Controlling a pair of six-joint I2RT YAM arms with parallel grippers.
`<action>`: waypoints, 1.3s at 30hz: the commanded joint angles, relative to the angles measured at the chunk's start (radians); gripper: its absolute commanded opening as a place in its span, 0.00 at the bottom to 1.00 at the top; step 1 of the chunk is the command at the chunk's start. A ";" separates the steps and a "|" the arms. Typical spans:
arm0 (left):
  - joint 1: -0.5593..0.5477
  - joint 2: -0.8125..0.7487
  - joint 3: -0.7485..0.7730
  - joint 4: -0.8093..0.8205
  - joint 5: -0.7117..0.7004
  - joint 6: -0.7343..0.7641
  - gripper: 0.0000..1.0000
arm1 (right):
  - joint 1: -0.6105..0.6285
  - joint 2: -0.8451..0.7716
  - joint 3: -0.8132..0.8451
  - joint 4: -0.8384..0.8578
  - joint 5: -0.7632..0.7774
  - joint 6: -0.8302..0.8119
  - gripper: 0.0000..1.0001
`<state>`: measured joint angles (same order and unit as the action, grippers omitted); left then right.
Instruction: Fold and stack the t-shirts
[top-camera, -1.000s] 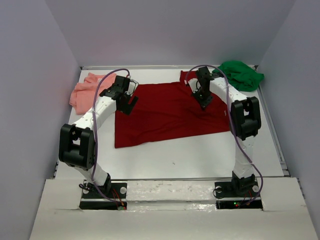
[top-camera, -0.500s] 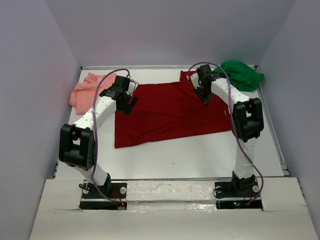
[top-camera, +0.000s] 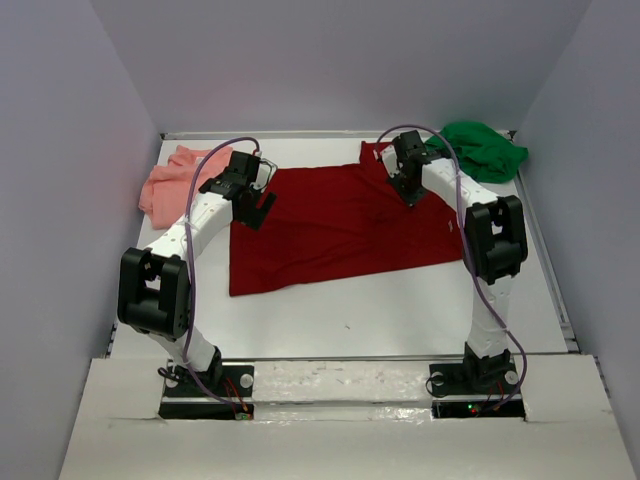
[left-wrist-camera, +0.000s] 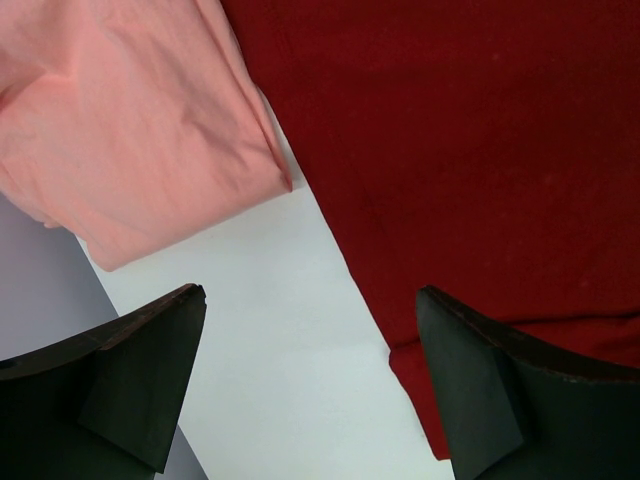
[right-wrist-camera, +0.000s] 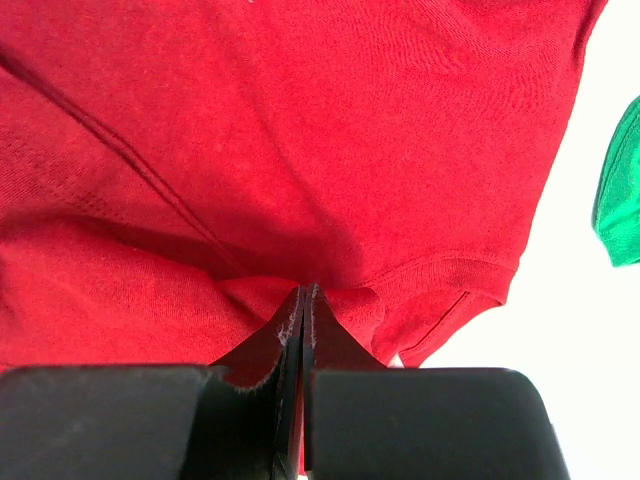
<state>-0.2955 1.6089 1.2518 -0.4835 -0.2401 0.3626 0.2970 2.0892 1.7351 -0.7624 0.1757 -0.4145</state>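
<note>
Moved: the right gripper (top-camera: 409, 193) sits slightly nearer the far edge of the table (top-camera: 400, 310) than a second ago; over the last half second it shows no further shift.
Unchanged: the left arm and the outlines of all three shirts match the earlier top view.
Right gripper state: its fingers are pressed fully together, with a small ridge of red cloth pinched at the tips; the fabric puckers toward them.
Right gripper hold: the dark red t-shirt (top-camera: 340, 225), gripped in its far-right part, just beside a hemmed sleeve edge seen from the right wrist.
Left gripper (left-wrist-camera: 310, 293) state: the fingers are spread wide, with nothing between them.
Left gripper place: it is at the dark red t-shirt's left edge, one finger over bare table and the other over red cloth; I cannot tell whether it touches.
Dark red t-shirt: spread flat across the middle of the table, between the two arms.
Salmon pink t-shirt (top-camera: 175, 180): bunched at the far-left corner, just beyond the left gripper, its edge close beside the red one.
Green t-shirt (top-camera: 485, 148): crumpled at the far-right corner, near the right gripper but apart from it.
</note>
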 joint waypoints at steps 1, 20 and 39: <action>-0.007 -0.009 0.012 -0.012 -0.013 0.015 0.99 | 0.011 -0.035 -0.005 0.066 0.041 0.011 0.00; -0.007 -0.014 0.003 -0.012 -0.013 0.015 0.99 | 0.011 0.112 0.032 0.034 0.035 0.022 0.44; -0.008 -0.026 0.000 -0.007 -0.016 0.016 0.99 | 0.011 0.034 0.132 0.002 0.143 -0.021 0.96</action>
<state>-0.2958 1.6093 1.2518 -0.4835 -0.2440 0.3653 0.3023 2.1883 1.8122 -0.7536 0.2413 -0.4221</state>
